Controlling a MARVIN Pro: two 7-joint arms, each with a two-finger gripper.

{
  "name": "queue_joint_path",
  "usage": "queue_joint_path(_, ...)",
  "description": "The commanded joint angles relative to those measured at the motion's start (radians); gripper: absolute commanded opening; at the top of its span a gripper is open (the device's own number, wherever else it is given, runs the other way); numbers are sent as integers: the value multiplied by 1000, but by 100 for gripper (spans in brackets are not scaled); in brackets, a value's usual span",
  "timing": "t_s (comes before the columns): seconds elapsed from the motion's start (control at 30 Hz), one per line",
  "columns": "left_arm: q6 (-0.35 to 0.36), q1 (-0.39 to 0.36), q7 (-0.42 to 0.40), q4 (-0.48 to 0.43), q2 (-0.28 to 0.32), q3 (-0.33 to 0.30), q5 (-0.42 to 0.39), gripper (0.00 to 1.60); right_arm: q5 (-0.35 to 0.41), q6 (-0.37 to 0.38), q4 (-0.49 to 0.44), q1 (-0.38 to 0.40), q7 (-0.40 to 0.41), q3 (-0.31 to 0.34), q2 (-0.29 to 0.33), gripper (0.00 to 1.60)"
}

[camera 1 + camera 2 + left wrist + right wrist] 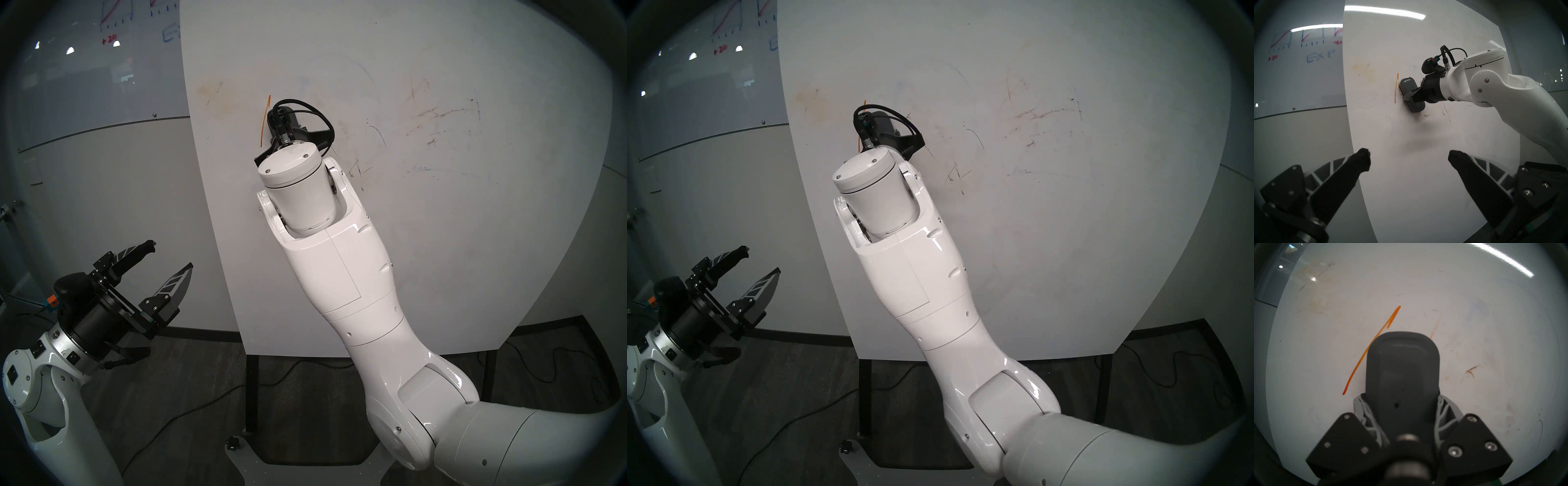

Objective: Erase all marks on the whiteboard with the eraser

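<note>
My right gripper (1401,397) is shut on the dark grey eraser (1401,365) and presses it flat against the white whiteboard (441,254). A thin orange stroke (1369,351) runs just left of the eraser, touching its upper left edge; the left wrist view shows the stroke (1396,88) beside the eraser (1407,84). A faint orange trace (1435,329) lies past the eraser's tip. Dark scratchy strokes (441,113) and a brownish smudge (210,91) remain on the board. My left gripper (169,255) is open and empty, low at the left, off the board.
A glossy grey glass board with red and blue drawings (112,30) hangs on the wall left of the whiteboard. Black metal legs (251,393) hold up the whiteboard. Cables (190,410) lie on the dark floor below.
</note>
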Motion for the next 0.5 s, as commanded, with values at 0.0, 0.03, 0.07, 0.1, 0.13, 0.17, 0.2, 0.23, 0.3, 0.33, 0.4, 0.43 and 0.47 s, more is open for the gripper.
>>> queue_joint_path(0.0, 2, 1, 2, -19, 2, 2, -9, 160, 7, -23, -10, 29, 3, 23, 4, 0)
queue_joint_path(0.03, 2, 1, 2, -19, 2, 2, -9, 160, 10, -24, -9, 29, 7, 23, 6, 0)
queue_joint_path(0.07, 2, 1, 2, -19, 2, 2, -9, 160, 13, -24, -9, 29, 8, 24, 7, 0)
queue_joint_path(0.1, 2, 1, 2, -19, 2, 2, -9, 160, 15, -25, -9, 28, 9, 24, 8, 0)
queue_joint_path(0.13, 2, 1, 3, -19, 2, 2, -9, 160, 18, -25, -10, 28, 11, 23, 9, 0)
queue_joint_path(0.17, 2, 1, 2, -19, 2, 2, -9, 160, 21, -24, -11, 27, 13, 23, 9, 0)
queue_joint_path(0.2, 2, 1, 2, -19, 2, 2, -9, 160, 22, -24, -12, 26, 13, 23, 10, 0)
queue_joint_path(0.23, 3, 1, 2, -19, 2, 2, -9, 160, 24, -24, -12, 26, 13, 22, 11, 0)
queue_joint_path(0.3, 3, 1, 2, -19, 2, 2, -9, 160, 34, -15, -12, 25, 16, 30, 4, 9)
queue_joint_path(0.33, 3, 1, 2, -19, 2, 2, -9, 160, 33, -17, -12, 25, 15, 28, 6, 0)
queue_joint_path(0.4, 3, 1, 2, -19, 2, 2, -9, 160, 43, -4, -12, 24, 15, 39, -5, 0)
queue_joint_path(0.43, 3, 1, 3, -19, 2, 2, -9, 160, 44, -4, -10, 25, 15, 40, -4, 0)
queue_joint_path(0.47, 3, 1, 2, -19, 2, 2, -9, 160, 49, 2, -9, 25, 14, 45, -9, 0)
